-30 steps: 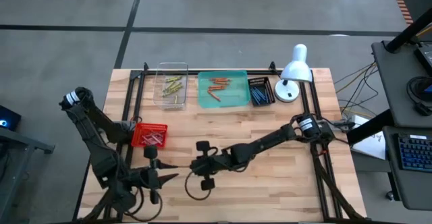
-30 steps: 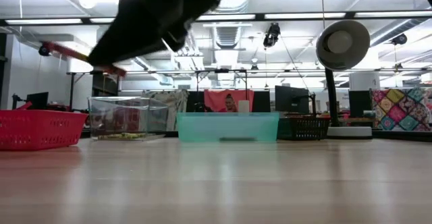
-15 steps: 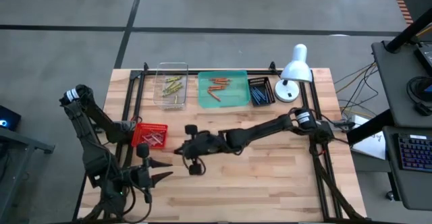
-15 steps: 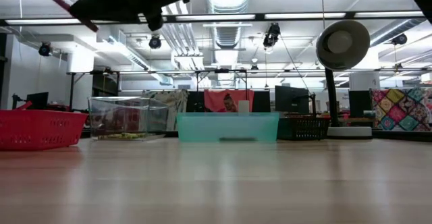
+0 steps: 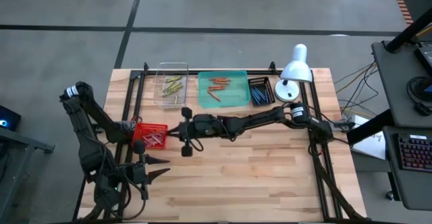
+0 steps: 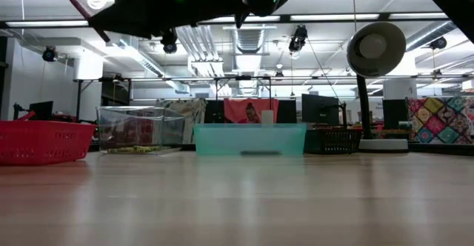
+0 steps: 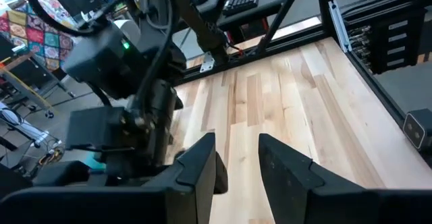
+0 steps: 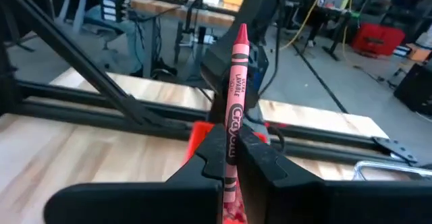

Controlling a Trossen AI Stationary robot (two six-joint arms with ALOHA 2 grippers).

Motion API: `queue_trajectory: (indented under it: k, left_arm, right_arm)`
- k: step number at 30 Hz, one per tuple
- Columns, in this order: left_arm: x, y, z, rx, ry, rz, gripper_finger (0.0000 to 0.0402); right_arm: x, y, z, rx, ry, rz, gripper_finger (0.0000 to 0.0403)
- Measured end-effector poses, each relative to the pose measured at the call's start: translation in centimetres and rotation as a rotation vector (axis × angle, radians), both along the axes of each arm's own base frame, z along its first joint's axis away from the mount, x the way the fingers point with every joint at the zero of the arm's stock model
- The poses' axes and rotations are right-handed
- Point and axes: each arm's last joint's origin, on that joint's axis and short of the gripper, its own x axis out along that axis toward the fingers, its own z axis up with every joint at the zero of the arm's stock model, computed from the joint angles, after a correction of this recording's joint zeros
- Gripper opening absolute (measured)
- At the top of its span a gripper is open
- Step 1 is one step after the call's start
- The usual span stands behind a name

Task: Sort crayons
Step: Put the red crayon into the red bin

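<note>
My right gripper [image 5: 173,133] hangs above the table beside the red mesh basket [image 5: 150,135], shut on a red crayon [image 8: 236,82]. That crayon also shows in the low view as a red crayon [image 6: 83,10], high above the table top. More crayons lie in containers along the far edge: yellow-green ones [image 5: 173,86] in a clear tray, orange ones [image 5: 217,88] in the teal tray [image 5: 237,100], blue ones [image 5: 260,91] in a black basket. My left gripper [image 5: 160,167] waits open near the front left with nothing between its fingers [image 7: 202,163]. My right gripper pinches the red crayon's wrapped body [image 8: 231,133] between its two fingers [image 8: 260,150]. The crayon stands across the fingers, its pointed tip [image 8: 241,30] sticking up well above them. The fingers come about level from the table's right. The crayon is lifted clear of the table.
A white desk lamp [image 5: 293,72] stands at the far right corner. A black frame [image 5: 135,96] runs along the table's left, far and right sides. Bare wood [image 5: 270,170] lies across the near and right part of the table.
My right gripper has carried the red crayon toward the table's left and far side, up to the red basket. It has risen a little and tipped up to about level. My left gripper has drawn back slightly toward the left edge and stays open.
</note>
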Motion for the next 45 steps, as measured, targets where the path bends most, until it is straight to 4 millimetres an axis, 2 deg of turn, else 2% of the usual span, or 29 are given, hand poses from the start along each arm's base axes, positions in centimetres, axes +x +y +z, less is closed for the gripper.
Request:
queue_trajectory:
  k: [8, 14, 25, 34, 41, 45]
  left_arm:
    - [-1.0, 1.9, 1.8, -0.033, -0.038, 0.01, 0.0096]
    - [-2.0, 3.9, 3.5, -0.026, -0.108, 0.055, 0.0096]
    - [-3.8, 7.2, 5.7, -0.077, -0.171, 0.078, 0.0096]
    - [-4.5, 8.5, 6.0, -0.076, -0.171, 0.078, 0.0096]
    - [-4.7, 8.9, 6.0, -0.053, -0.177, 0.099, 0.0096]
    - [-4.8, 9.1, 6.0, -0.039, -0.184, 0.117, 0.0096]
  right_arm:
    - [0.8, -1.7, -1.2, 0.001, -0.078, -0.022, 0.0013]
    - [1.8, -2.8, -3.3, 0.031, -0.137, -0.008, 0.0013]
    - [6.0, -4.4, -5.3, 0.052, -0.186, -0.035, 0.0013]
    - [8.1, -5.9, -6.0, 0.048, -0.18, -0.06, 0.0013]
    - [8.3, -6.6, -5.8, 0.047, -0.202, -0.066, 0.0013]
    - [8.3, -6.8, -6.0, 0.032, -0.191, -0.01, 0.0013]
